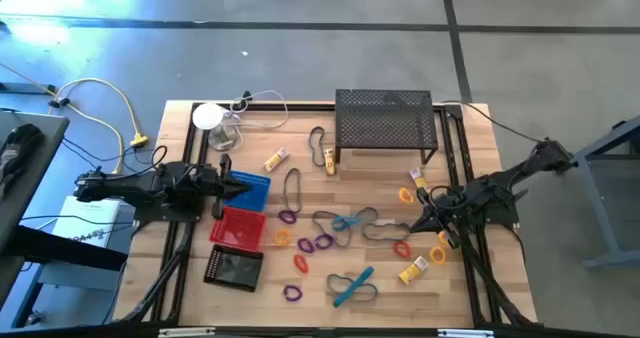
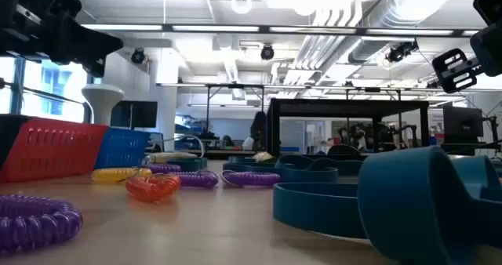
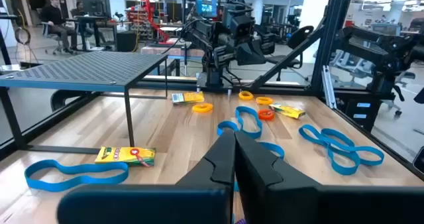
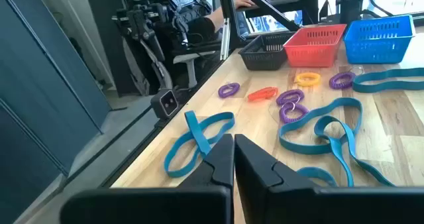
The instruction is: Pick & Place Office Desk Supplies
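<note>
The supplies lie loose across the middle of the table (image 1: 470, 288): purple rings (image 1: 322, 242), orange rings (image 1: 402, 249), blue loops (image 1: 350, 286) and yellow tubes (image 1: 413, 272). The right gripper (image 1: 416, 223) sits just right of that scatter, fingers pressed together and pinching nothing; the nearest orange ring is just on its near side, so I'd call this the right arm's pick. The left gripper (image 1: 240, 185), likewise closed and empty, hangs over the blue basket (image 1: 256, 191), with the red basket (image 1: 237, 227) and black basket (image 1: 233, 268) just nearer. A black mesh shelf (image 1: 385, 119) stands at the far side. Beyond the table, an open workshop.
</note>
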